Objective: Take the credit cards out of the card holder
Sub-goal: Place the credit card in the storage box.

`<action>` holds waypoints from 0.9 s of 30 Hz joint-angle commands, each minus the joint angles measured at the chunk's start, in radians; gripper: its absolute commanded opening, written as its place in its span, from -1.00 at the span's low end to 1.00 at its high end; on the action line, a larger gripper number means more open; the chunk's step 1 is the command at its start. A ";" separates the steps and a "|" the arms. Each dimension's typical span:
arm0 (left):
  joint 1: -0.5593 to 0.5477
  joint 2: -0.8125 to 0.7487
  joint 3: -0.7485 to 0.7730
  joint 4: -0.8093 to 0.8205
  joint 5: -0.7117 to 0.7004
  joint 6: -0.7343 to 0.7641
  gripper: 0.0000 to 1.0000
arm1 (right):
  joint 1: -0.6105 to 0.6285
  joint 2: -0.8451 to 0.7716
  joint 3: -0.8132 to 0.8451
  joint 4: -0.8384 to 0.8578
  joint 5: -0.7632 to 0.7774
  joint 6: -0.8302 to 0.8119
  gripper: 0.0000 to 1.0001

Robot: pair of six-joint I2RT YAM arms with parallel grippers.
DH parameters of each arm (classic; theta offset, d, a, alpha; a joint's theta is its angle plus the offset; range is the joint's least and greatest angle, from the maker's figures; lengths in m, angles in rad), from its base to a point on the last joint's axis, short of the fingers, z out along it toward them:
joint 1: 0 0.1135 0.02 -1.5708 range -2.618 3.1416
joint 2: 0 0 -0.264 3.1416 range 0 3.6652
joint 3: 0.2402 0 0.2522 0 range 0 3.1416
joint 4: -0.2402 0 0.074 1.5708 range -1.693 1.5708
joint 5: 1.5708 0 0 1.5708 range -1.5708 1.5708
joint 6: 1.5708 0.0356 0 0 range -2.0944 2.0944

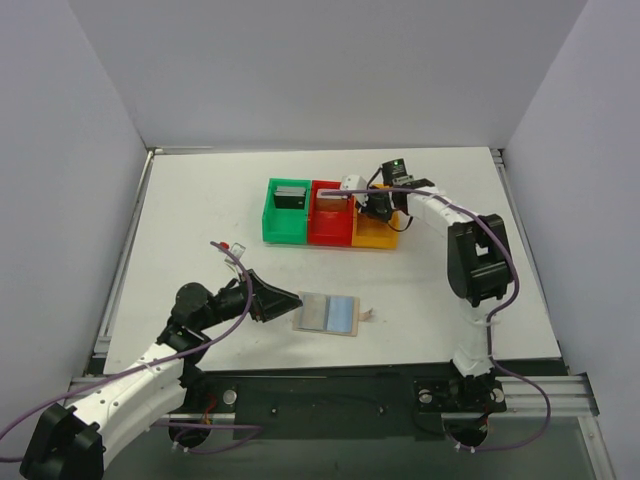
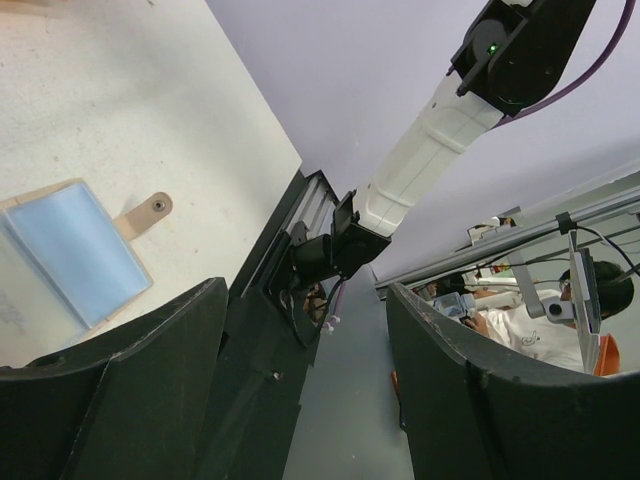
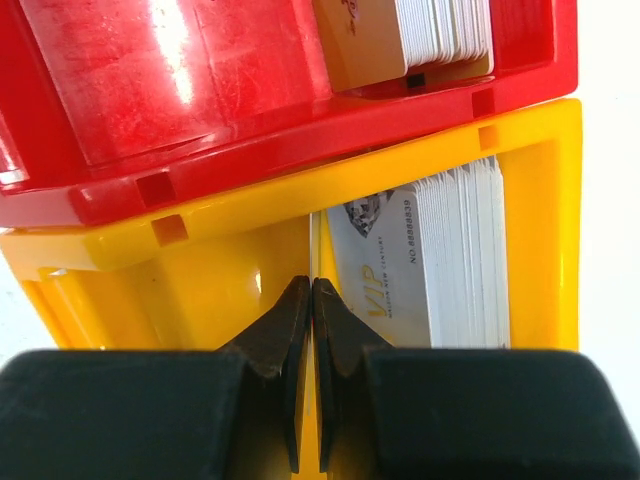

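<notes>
- Right wrist view: our right gripper (image 3: 312,290) pinches a credit card (image 3: 313,240) edge-on in the orange bin (image 3: 530,200), beside a stack (image 3: 450,260) printed "VIP".
- Our left gripper (image 2: 305,290), jaws apart, sits left of the card holder (image 1: 328,313) by the table's (image 1: 200,220) near edge.

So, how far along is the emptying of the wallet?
Probably nearly done. Done: cards sit in the green bin, red bin and yellow bin. In hand: the right jaws are shut on one thin card at the yellow bin. Left: letting it go. The wallet lies open; its blue pocket looks empty, the other I cannot tell.
</notes>
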 commanded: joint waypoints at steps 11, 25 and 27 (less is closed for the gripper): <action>-0.005 0.010 0.008 0.017 0.016 0.022 0.49 | 0.002 0.031 0.039 0.072 0.034 -0.015 -1.00; -0.008 0.013 0.010 0.014 0.019 0.024 0.50 | -0.005 0.031 0.043 0.148 0.095 0.048 -0.71; -0.008 0.013 0.008 0.013 0.017 0.024 0.49 | -0.005 0.027 0.044 0.157 0.109 0.055 -0.66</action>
